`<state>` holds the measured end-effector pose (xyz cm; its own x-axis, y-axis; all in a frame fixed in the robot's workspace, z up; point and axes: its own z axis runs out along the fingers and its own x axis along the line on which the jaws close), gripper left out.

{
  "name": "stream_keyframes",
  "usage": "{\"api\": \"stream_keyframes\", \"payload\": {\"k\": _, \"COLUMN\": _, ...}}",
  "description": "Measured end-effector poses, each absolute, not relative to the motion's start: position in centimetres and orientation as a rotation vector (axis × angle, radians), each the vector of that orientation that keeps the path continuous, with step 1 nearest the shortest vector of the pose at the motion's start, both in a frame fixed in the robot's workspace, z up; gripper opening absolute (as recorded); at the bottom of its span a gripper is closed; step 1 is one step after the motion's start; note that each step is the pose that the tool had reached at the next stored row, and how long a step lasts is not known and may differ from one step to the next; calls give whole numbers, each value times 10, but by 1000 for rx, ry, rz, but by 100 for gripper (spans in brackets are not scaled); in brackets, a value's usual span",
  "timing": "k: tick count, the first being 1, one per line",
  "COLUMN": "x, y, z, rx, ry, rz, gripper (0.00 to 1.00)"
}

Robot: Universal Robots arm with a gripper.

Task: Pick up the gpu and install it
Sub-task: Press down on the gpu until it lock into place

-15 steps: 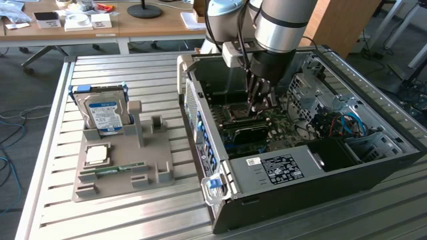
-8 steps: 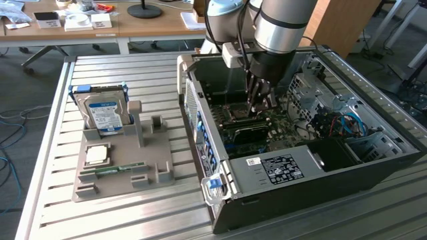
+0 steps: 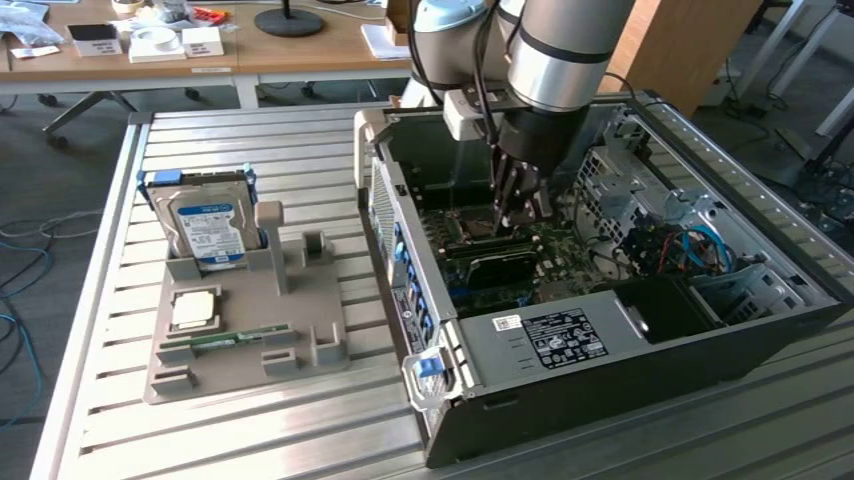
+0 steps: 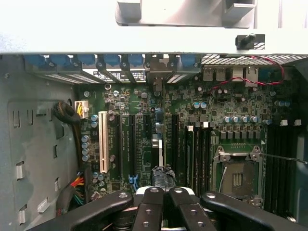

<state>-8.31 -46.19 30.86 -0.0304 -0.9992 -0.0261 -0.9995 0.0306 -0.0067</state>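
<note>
**Gripper down inside the PC case, fingers shut over the card slots**

My gripper [image 3: 518, 205] is lowered into the open computer case [image 3: 747, 330], just above the motherboard [image 3: 567, 255]. Fingers are closed together; in the wrist view the gripper [image 4: 163, 192] sits shut, with a thin dark edge-on part right below the tips, running along an expansion slot. That is probably the gpu [image 4: 162, 144], standing upright in the slot, but it is edge-on to the camera so I can't confirm whether I'm pressing on it, but I'm not gripping it. In the exterior view a dark flat card [image 3: 497, 262] lies just below my fingers, near the middle of the board.

White slot [image 4: 103, 142] is beside it, well apart from my tips. Empty CPU socket [image 4: 239, 175] sits on the other side.

Outside the case, on the exterior view's left, a grey holder tray [image 3: 247, 340] on the slatted table [image 3: 107, 420] carries a hard drive [image 3: 211, 225] standing upright, plus a memory stick [image 3: 234, 340] lying flat.
</note>
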Motion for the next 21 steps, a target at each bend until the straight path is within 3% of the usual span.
{"api": "stream_keyframes", "payload": {"k": 21, "x": -83, "y": -462, "z": 297, "rx": -2171, "ry": 2238, "rz": 22, "gripper": 11}}
